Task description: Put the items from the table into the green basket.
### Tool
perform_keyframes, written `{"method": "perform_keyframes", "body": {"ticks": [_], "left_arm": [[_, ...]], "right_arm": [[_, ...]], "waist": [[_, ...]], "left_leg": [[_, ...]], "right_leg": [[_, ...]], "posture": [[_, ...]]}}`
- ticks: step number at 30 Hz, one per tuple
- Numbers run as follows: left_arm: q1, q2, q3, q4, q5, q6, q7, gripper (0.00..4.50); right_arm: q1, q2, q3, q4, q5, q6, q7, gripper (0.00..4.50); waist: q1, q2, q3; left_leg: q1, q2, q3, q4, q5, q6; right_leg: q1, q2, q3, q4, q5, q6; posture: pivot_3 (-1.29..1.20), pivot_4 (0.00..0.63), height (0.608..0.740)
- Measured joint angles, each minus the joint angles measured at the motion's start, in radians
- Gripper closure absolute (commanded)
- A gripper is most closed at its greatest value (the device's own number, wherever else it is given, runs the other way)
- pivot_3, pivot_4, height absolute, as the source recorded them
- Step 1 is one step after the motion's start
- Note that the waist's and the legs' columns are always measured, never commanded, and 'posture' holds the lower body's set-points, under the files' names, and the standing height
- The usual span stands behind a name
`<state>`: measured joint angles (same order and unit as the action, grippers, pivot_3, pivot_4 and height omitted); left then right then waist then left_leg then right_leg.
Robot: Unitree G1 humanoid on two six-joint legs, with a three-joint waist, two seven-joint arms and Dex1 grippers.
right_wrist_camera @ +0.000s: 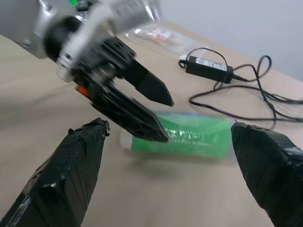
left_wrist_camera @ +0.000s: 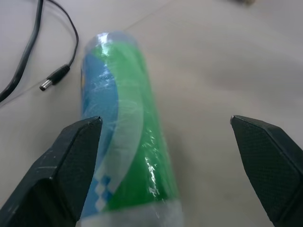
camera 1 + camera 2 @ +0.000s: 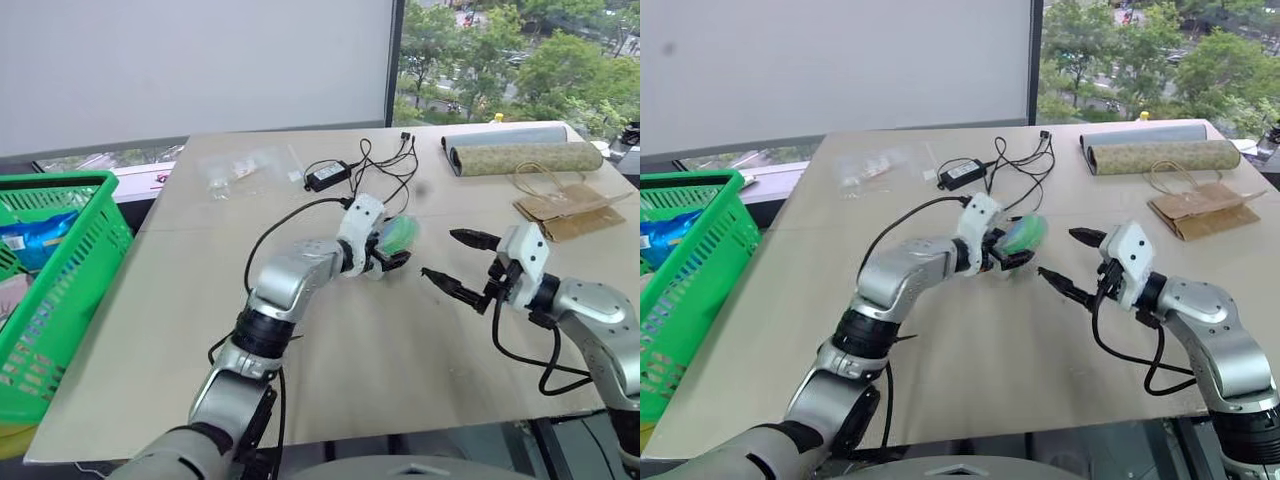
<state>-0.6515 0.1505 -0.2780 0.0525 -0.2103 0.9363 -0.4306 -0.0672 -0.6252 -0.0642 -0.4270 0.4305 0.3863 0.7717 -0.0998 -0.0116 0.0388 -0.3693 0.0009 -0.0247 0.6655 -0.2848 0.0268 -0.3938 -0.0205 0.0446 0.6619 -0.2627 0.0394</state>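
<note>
A green, blue and white cylindrical packet in clear wrap lies on its side near the middle of the beige table. The green basket, slotted and thick-rimmed, stands at the table's left edge, well apart from the packet.

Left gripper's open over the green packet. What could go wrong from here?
1. The green packet lies closer to one finger of the open left gripper, off the middle, so closing may roll the cylinder away.
2. A black cable plug lies right beside the packet and could be snagged.
3. The open right gripper hovers close by; the arms might collide during the lift toward the green basket.
</note>
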Motion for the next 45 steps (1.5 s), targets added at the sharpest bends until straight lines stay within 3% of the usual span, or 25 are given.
{"method": "perform_keyframes", "body": {"ticks": [9,12,15,17,24,28,33,37,40,45], "left_arm": [[-0.044,-0.002,-0.069,0.245,0.14,-0.079,0.034,0.03],[-0.047,-0.012,-0.073,0.263,0.165,-0.093,0.034,0.85],[-0.047,-0.011,-0.067,0.271,0.182,-0.106,0.033,2.16],[-0.045,-0.013,-0.065,0.271,0.189,-0.111,0.031,2.48],[-0.019,-0.02,-0.036,0.258,0.199,-0.159,0.043,2.5],[0.01,0.008,0.04,0.138,0.186,-0.105,0.071,2.5],[0.006,0.174,0.215,-0.122,0.187,0.015,0.107,2.5],[0.022,0.404,0.375,-0.239,0.198,0.109,0.109,2.5],[0.07,0.536,0.497,-0.326,0.213,0.172,0.11,2.5],[0.237,0.667,0.655,-0.408,0.221,0.24,0.097,2.5]], "right_arm": [[0.015,0.0,-0.014,-0.029,0.0,0.0,-0.03,0.0],[0.018,0.0,-0.015,-0.029,0.0,0.0,-0.034,0.0],[0.028,-0.005,-0.015,-0.029,-0.001,0.0,-0.034,0.0],[0.028,-0.005,-0.015,-0.029,-0.002,0.0,-0.034,0.0],[0.025,-0.006,-0.015,-0.029,-0.001,0.0,-0.032,0.0],[0.0,-0.008,-0.01,-0.026,0.017,0.008,-0.003,0.0],[-0.085,0.007,0.03,0.01,0.042,0.029,0.037,0.0],[-0.231,0.087,0.074,0.049,0.132,0.083,0.081,0.0],[-0.31,0.108,0.088,0.063,0.221,0.134,0.139,0.0],[-0.434,0.154,0.097,0.115,0.337,0.217,0.194,0.0]], "waist": [[-0.038,0.003,-0.002],[-0.037,0.004,-0.002],[-0.038,0.005,-0.003],[-0.038,0.006,-0.004],[-0.038,0.006,-0.004],[-0.044,0.004,-0.001],[-0.048,0.004,-0.001],[-0.037,0.003,0.001],[0.007,0.003,0.001],[0.097,0.0,0.001]], "left_leg": [[0.005,0.001,-0.002,0.001,0.0,0.0],[0.006,0.001,-0.003,0.002,0.0,0.0],[0.007,0.001,-0.004,0.002,0.0,0.0],[0.008,0.001,-0.004,0.002,0.0,0.0],[0.008,0.001,-0.007,0.002,0.0,0.0],[0.005,0.002,-0.007,0.002,0.0,0.0],[0.006,0.004,-0.008,0.001,0.0,0.0],[0.005,0.004,-0.011,0.001,0.0,0.0],[0.004,0.003,-0.011,0.0,0.0,0.0],[-0.002,0.001,-0.01,0.0,0.001,-0.005]], "right_leg": [[0.007,0.002,0.0,-0.001,0.0,0.0],[0.009,0.002,0.0,-0.001,0.0,0.001],[0.01,0.002,0.0,-0.001,0.0,0.001],[0.011,0.002,0.0,-0.001,0.0,0.001],[0.013,0.002,0.0,-0.002,0.0,0.001],[0.009,0.002,0.001,-0.001,0.0,0.001],[0.007,0.003,0.001,0.002,0.0,0.0],[0.005,0.003,0.001,0.003,0.0,-0.001],[0.005,0.002,-0.001,0.001,0.0,-0.001],[-0.002,-0.007,-0.003,0.001,0.0,-0.001]], "posture": [[-0.26,0.011,0.74],[-0.26,0.012,0.74],[-0.26,0.011,0.74],[-0.26,0.01,0.74],[-0.22,0.006,0.74],[-0.16,0.0,0.74],[-0.06,0.0,0.74],[0.03,0.0,0.74],[0.09,0.0,0.74],[0.16,0.0,0.74]]}}
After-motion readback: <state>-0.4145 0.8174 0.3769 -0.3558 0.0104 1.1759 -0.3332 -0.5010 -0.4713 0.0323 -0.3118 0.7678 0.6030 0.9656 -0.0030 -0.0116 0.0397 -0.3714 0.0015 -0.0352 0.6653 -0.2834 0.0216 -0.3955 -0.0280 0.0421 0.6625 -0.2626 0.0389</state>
